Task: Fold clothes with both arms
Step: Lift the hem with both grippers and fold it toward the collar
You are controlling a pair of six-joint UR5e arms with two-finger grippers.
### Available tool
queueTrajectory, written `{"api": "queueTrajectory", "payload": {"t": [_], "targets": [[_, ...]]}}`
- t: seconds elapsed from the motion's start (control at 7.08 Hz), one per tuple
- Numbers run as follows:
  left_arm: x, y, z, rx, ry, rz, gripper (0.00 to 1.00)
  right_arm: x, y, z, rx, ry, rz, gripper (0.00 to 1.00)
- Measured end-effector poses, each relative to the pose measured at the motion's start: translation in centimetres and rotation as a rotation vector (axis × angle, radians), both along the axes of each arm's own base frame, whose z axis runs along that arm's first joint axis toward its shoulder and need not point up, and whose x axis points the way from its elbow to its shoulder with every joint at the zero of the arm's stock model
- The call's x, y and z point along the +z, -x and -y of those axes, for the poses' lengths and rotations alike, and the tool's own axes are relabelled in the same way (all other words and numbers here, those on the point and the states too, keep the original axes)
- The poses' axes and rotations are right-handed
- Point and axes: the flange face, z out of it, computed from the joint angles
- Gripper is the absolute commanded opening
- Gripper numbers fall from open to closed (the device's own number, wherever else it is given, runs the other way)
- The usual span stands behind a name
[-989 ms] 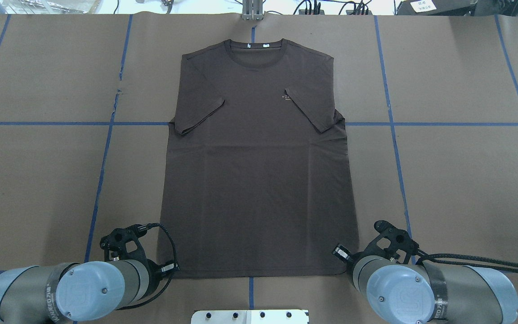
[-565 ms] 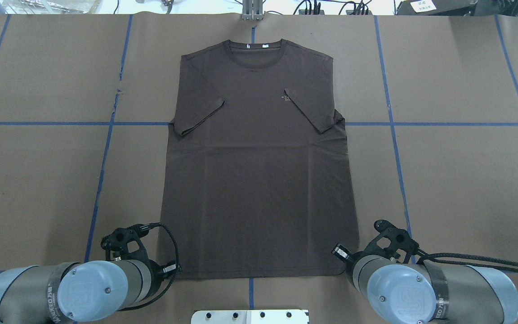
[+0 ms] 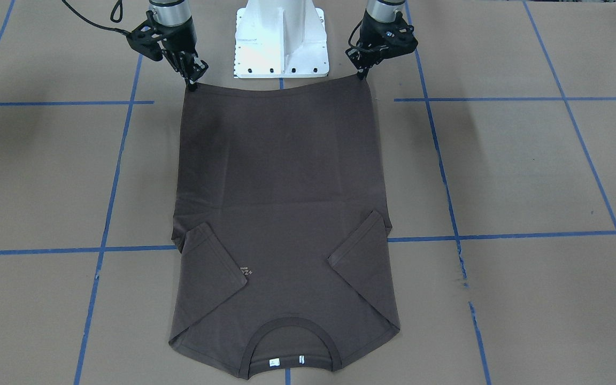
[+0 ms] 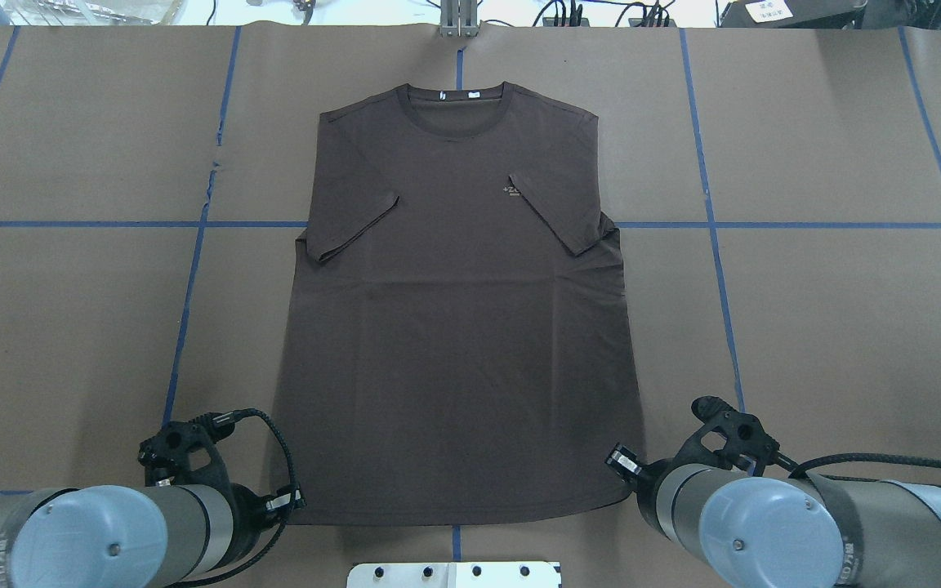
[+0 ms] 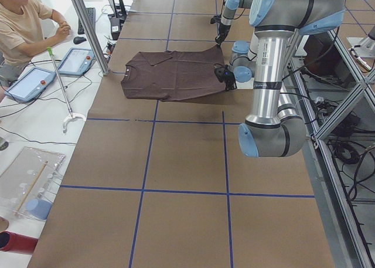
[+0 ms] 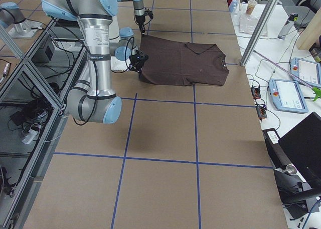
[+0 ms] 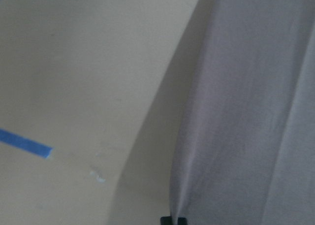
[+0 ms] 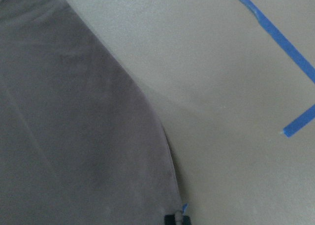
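The dark grey-brown T-shirt [image 4: 462, 327] lies flat and face up on the brown table cover, with both sleeves folded in over the chest. Its collar [image 4: 456, 102] is at the far side and its hem is near the robot's base. My left gripper [image 3: 361, 76] is shut on the hem corner on my left; the left wrist view shows its tips [image 7: 173, 220] pinching the cloth edge. My right gripper [image 3: 193, 85] is shut on the other hem corner, and it also shows in the right wrist view [image 8: 177, 219]. The hem hangs slightly lifted between them.
The white base pedestal [image 3: 281, 37] stands just behind the hem. Blue tape lines [image 4: 193, 269] grid the table cover. A metal post [image 4: 458, 20] stands at the far edge. An operator [image 5: 23, 21] sits beyond the far end with tablets [image 5: 35, 80].
Both arms have moved up. The T-shirt has slid toward the robot, so its collar now lies farther from the far edge.
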Motion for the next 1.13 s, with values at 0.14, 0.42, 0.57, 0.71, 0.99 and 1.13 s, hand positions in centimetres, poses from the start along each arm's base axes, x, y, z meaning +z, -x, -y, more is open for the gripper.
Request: {"api": "queueTrajectory", "payload": {"t": [0.14, 0.42, 0.57, 0.71, 0.99, 1.13], "targets": [[-0.6, 1.2, -0.5, -0.010, 0.026, -0.015, 0.00, -0.7, -1.3, -0.4, -0.014, 0.011, 0.021, 0.00], [-2.4, 3.0, -0.8, -0.015, 0.038, -0.053, 0.00, -2.3, -3.3, 0.3, 0.003, 0.016, 0.062, 0.00], [-3.2, 3.4, 0.1, -0.014, 0.008, -0.056, 0.00, -3.3, -3.8, 1.9, 0.035, 0.008, 0.084, 0.00], [-4.8, 3.9, 3.3, -0.037, -0.058, -0.067, 0.00, -4.3, -4.2, 4.6, 0.064, -0.022, 0.099, 0.00], [-6.3, 3.2, 13.6, -0.111, -0.137, -0.034, 0.00, -5.0, -2.4, 12.8, 0.080, -0.102, 0.056, 0.00], [-5.8, 2.7, 18.8, -0.144, -0.157, 0.007, 0.00, -4.5, -1.9, 18.3, 0.074, -0.121, 0.014, 0.00]]}}
